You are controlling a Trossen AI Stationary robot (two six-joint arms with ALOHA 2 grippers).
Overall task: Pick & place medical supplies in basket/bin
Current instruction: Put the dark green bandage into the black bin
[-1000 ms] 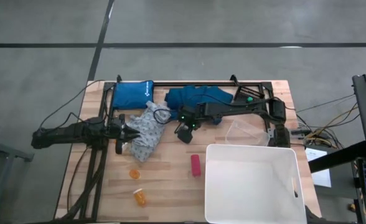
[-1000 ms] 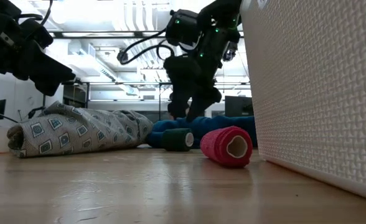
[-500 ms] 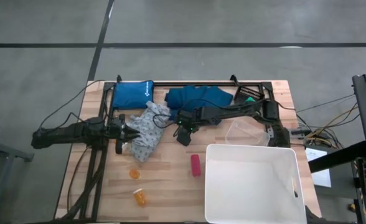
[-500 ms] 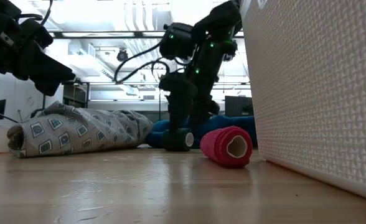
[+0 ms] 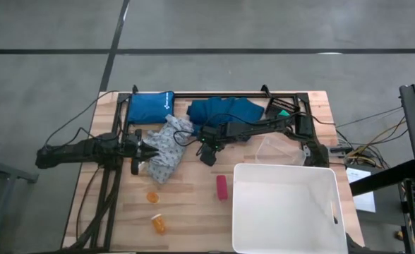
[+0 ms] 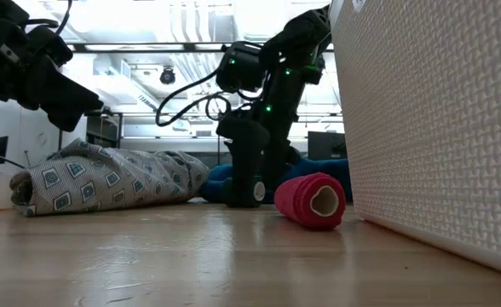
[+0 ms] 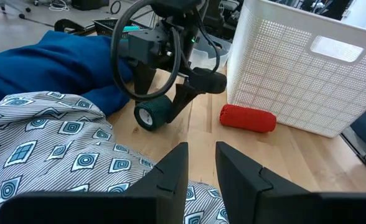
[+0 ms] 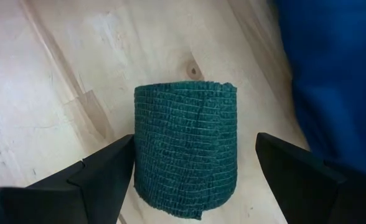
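A dark green roll lies on its side on the wood, just in front of the dark teal garment. My right gripper points steeply down over it. It is open, with one finger on each side of the roll's curved wall. My left gripper hovers over the patterned grey-blue garment at the table's left. Its fingers stand a narrow gap apart with nothing between them. The pink-red cylinder lies beside the white bin. Two orange pill bottles lie near the front. My right gripper comes at the green roll from above with its fingers across the roll, which rests on the table. One finger stands right at the roll's curved wall, and the other is a little apart. Whether either touches the roll I cannot tell.
A bright blue pouch lies at the far left. A clear plastic container sits behind the bin. A black frame runs along the far edge. Bare wood shows between the garments and the pill bottles.
My right gripper has come down over the green roll until its fingers reach table height on either side of it. Its opening looks unchanged. The roll has stayed in place.
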